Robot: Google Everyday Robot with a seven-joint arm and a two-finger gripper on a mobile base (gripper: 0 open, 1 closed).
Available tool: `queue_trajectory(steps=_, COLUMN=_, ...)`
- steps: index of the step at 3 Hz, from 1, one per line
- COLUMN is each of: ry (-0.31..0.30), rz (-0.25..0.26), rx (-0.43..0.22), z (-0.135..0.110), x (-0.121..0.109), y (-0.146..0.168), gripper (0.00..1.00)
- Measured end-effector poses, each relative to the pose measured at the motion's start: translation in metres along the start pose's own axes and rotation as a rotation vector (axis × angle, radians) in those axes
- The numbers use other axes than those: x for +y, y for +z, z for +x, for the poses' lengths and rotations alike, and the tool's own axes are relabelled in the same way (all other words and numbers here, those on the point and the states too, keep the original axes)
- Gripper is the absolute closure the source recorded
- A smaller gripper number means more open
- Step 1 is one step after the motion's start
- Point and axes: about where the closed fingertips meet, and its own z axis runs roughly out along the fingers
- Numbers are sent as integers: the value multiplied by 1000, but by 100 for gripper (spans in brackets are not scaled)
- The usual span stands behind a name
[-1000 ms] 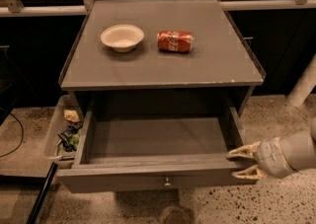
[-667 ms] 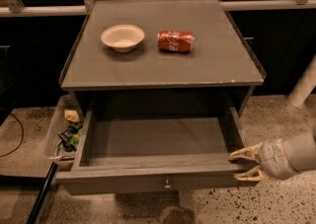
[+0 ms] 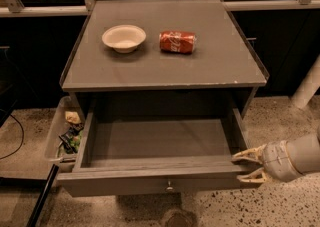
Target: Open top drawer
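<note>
The top drawer [image 3: 150,183] of the grey cabinet is pulled far out toward me and its inside is bare. Its flat front panel carries a small round metal knob [image 3: 169,187] at the centre. My gripper [image 3: 248,167] comes in from the right and sits at the drawer's front right corner. Its two pale fingers are spread apart, one above and one below the corner edge, and they hold nothing.
A white bowl [image 3: 124,37] and a red soda can lying on its side [image 3: 177,42] rest on the cabinet top [image 3: 210,66]. A bin with small items [image 3: 64,136] stands on the floor at the cabinet's left side. A white post [image 3: 307,86] stands at the right. Speckled floor lies below.
The gripper has shifted very slightly to the right at the drawer's corner. The drawer stays open in the same place.
</note>
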Motion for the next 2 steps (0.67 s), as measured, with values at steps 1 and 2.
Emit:
queue_trajectory(steps=1, ry=6, rz=-7, rx=-1, z=-1, x=-2, y=1, gripper=35)
queue_trajectory(steps=2, ry=-29, rz=5, rx=20, z=-16, x=-15, y=-12, gripper=12)
